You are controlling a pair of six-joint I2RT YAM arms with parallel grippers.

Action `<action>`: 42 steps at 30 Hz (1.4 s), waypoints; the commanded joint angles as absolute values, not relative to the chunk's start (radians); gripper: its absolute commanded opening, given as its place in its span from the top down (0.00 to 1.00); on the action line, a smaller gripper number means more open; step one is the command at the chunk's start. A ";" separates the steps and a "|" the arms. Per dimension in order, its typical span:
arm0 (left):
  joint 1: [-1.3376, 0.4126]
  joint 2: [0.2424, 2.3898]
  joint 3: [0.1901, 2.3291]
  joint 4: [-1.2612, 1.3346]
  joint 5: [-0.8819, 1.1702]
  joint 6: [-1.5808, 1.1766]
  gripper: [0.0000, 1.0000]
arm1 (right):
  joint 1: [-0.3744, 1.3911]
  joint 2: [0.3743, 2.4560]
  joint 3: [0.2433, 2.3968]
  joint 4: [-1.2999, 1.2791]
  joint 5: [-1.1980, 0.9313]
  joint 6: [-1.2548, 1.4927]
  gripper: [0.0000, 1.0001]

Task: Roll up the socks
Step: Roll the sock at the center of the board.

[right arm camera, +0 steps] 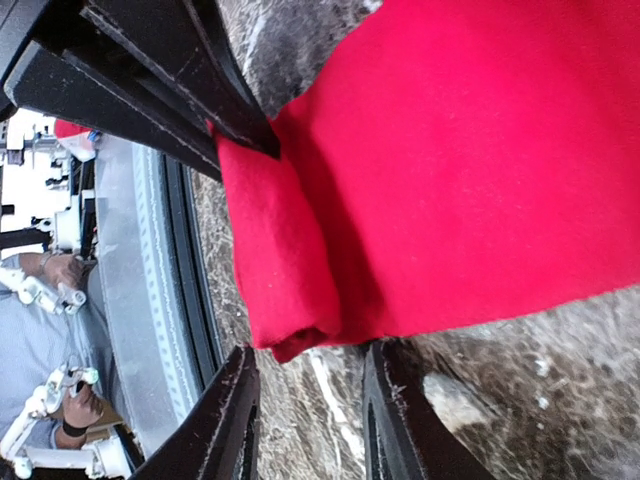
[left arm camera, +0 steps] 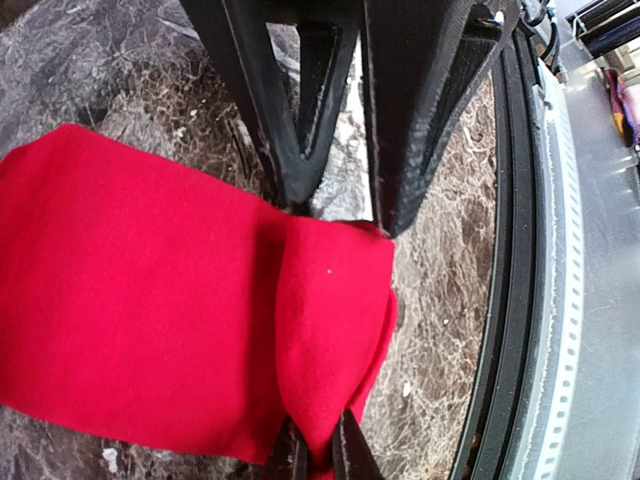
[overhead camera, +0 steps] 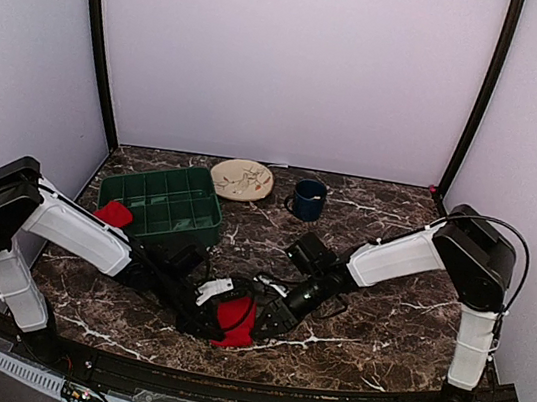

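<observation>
Slippage worries me most: my left gripper (left arm camera: 318, 452) is pinched tight on the folded end of the red sock (left arm camera: 150, 300), while my right gripper (right arm camera: 305, 400) stands spread, gripping nothing. One narrow pinch holds the fold, and a careless tug could let it flop open. My fingers crowd each other here and may clash. The table's near rim (left arm camera: 500, 300) runs close beside the sock — open marble lies farther in. The other sock (overhead camera: 113, 212) sits by the green bin (overhead camera: 162, 203).
</observation>
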State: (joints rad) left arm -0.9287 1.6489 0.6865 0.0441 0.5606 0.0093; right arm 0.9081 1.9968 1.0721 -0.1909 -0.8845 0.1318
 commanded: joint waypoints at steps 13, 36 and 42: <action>-0.870 1.762 0.763 -0.113 0.829 0.044 1.00 | 0.904 1.802 0.887 0.012 -0.614 0.178 0.65; -0.850 1.851 0.850 -0.222 0.896 0.104 1.00 | 1.212 1.629 0.824 -0.026 -0.191 -0.061 0.55; -0.850 1.859 0.863 -0.245 0.898 0.121 1.00 | 1.244 1.701 0.895 -0.040 -0.158 -0.102 0.52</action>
